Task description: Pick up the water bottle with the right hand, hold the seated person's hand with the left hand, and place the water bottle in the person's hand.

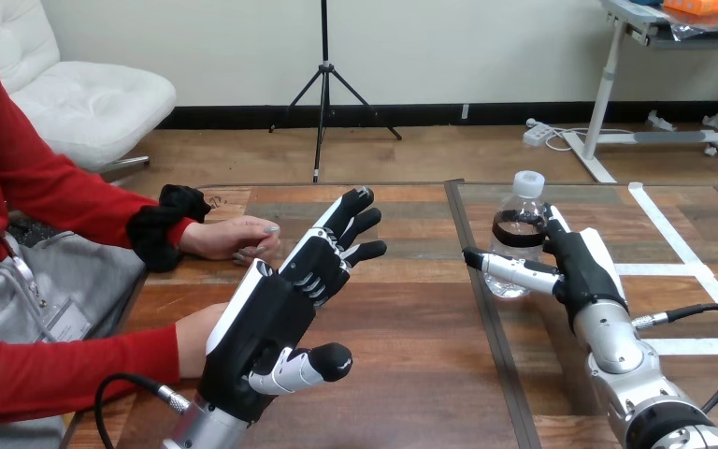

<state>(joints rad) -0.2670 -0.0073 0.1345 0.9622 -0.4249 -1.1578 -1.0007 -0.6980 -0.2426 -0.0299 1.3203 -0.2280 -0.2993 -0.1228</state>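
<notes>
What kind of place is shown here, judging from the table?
Probably a robot test station, not a home: white tape marks lie on the wooden table, and a robot's right hand is at a water bottle standing there.

occlusion | person's nearer hand (191, 339) | mostly behind left hand (264, 325) (edge showing)

Water bottle (516, 245): clear, white cap (528, 182), dark band.
Table (411, 374): brown wood grain; white tape lines (673, 238).
Left hand (276, 313): black, white back shell.
Right hand (575, 267): black, white shells; silver forearm (617, 348).
</notes>
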